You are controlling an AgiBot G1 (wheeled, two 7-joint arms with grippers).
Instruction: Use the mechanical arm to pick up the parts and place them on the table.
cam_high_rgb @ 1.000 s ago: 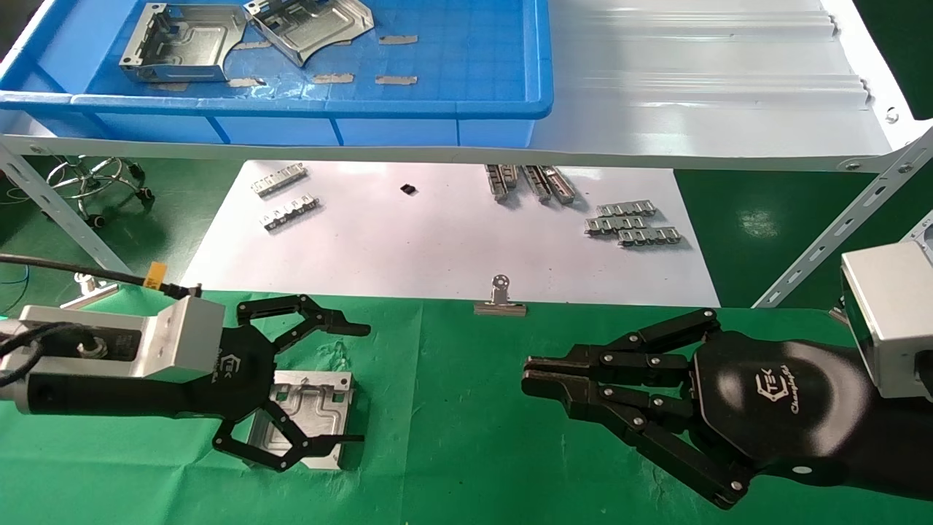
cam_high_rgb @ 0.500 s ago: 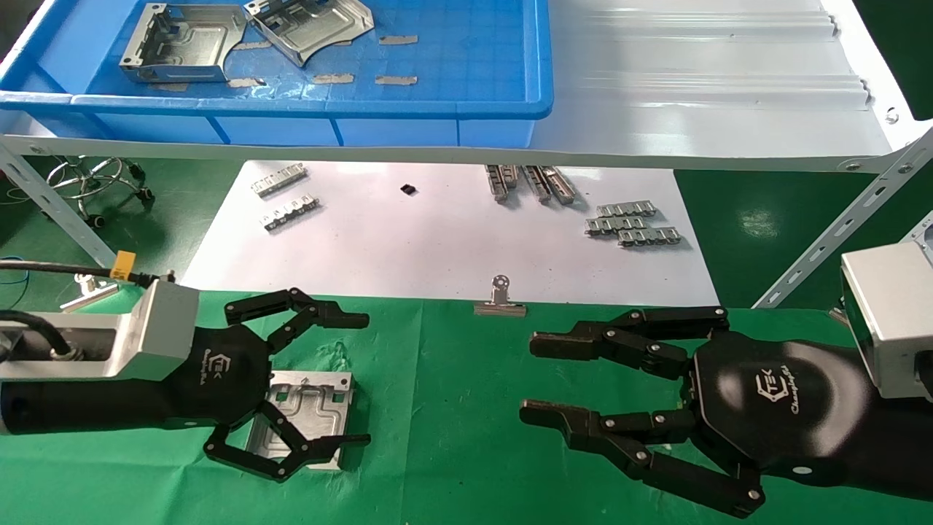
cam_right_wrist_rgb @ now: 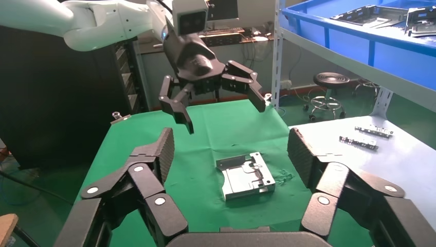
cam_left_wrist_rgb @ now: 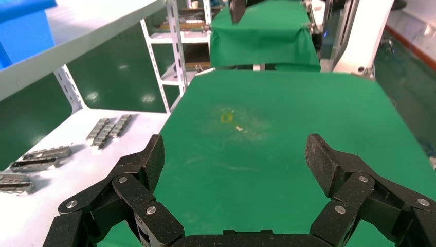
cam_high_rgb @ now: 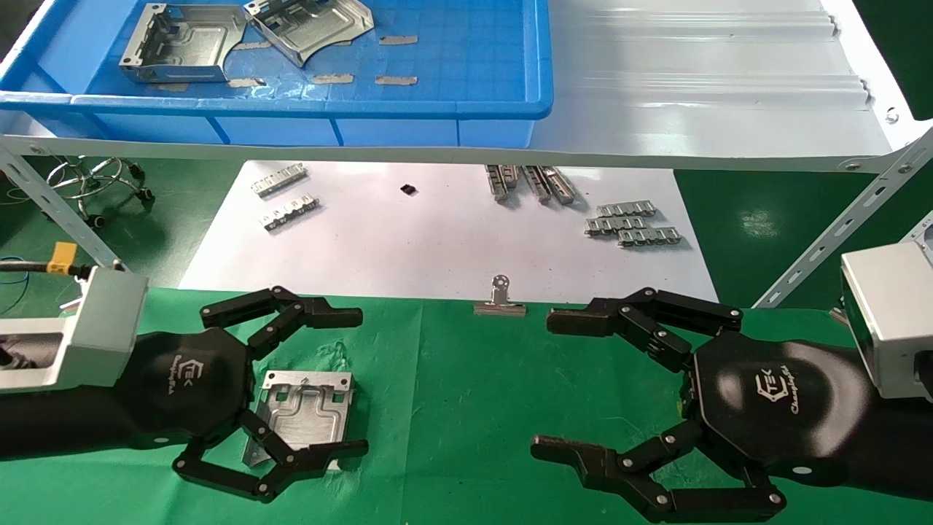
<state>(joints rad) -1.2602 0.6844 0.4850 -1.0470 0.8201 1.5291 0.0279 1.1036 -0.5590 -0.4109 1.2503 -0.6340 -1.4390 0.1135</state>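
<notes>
- On the green desk (cam_high_rgb: 452,408), from the head view: the left tool (cam_high_rgb: 357,383) has pulled back towards the robot's left and risen over the last second, its fingers now spread wide, and the part (cam_high_rgb: 306,419) it straddled lies flat on the cloth, let go. That reads to me as one placement finished. Two more parts (cam_high_rgb: 182,44) wait in the blue bin (cam_high_rgb: 437,109) on the white shelf (cam_high_rgb: 692,109), so the job looks barely under way.
- Same view: the right tool (cam_high_rgb: 543,386), pressed together a second ago, has swung partly apart and holds nothing, hovering well clear of the part.
- From the left wrist view: left tool (cam_left_wrist_rgb: 236,164) gapes over bare green cloth, nothing between the pads (cam_left_wrist_rgb: 154,157); small ridged strips (cam_left_wrist_rgb: 108,128) sit on the white sheet beside it.
- From the right wrist view: right tool (cam_right_wrist_rgb: 229,152) partly apart, and beyond it the part (cam_right_wrist_rgb: 247,175) rests alone on the desk, the left tool (cam_right_wrist_rgb: 216,105) hanging above it, not touching.
</notes>
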